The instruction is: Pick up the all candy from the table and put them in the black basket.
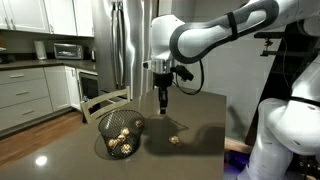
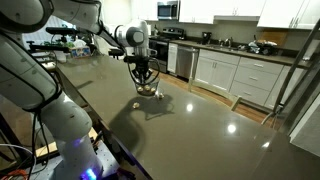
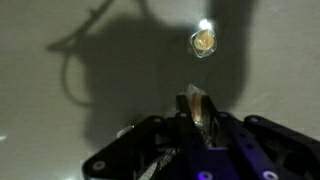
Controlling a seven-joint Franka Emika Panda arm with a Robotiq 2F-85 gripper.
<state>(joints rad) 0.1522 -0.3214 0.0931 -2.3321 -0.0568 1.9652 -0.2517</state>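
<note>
Hovering above table (image 1: 200, 120), jaws pinched on candy (image 3: 203, 110); another candy (image 3: 203, 41) loose below.

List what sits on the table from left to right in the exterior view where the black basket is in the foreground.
black basket with candies inside → loose candy just behind the basket → gripper hanging above the table → another loose candy on the tabletop.

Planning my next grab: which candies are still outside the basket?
The two candies on the bare table, one just behind the basket, the other beside the basket and below the gripper. The other candies, except the one in the jaws, sit inside the mesh.
</note>
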